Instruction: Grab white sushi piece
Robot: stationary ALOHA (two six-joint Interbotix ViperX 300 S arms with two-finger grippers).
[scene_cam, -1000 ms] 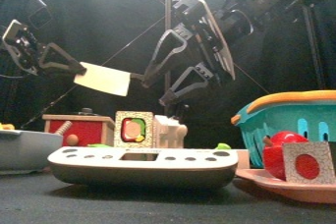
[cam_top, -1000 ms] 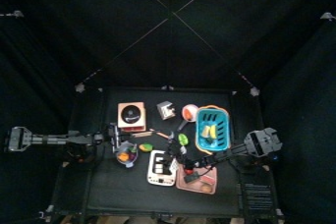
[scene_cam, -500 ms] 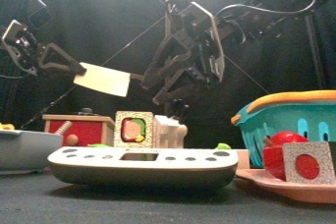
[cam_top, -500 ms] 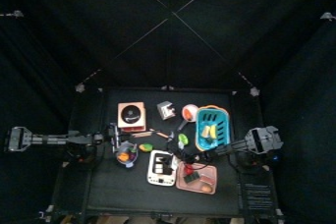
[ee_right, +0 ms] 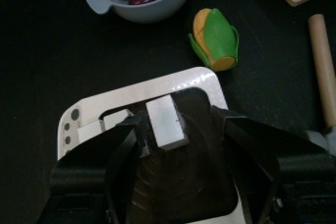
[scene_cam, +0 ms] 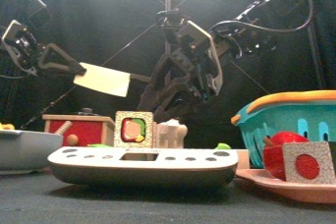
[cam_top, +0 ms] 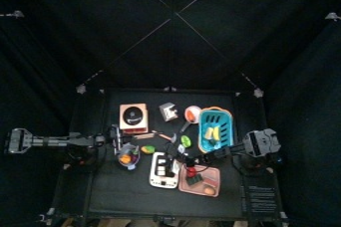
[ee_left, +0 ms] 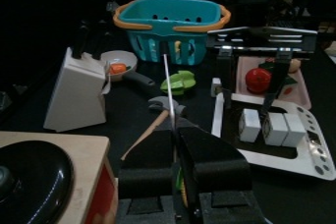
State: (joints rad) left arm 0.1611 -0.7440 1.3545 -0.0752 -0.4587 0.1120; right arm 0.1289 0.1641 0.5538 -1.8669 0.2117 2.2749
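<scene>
Right gripper [ee_right: 168, 120] lowered, jaws spread, apparently straddling white sushi piece [ee_right: 167, 122].

Around me hang black curtains [cam_top: 170, 32] on all sides, and they close the pen. From above I see thin poles [cam_top: 200, 40] that cross over the middle and run down to the corners. The table [cam_top: 100, 196] under me is small, black and matt. The light is dim; the far wall stays dark.
</scene>
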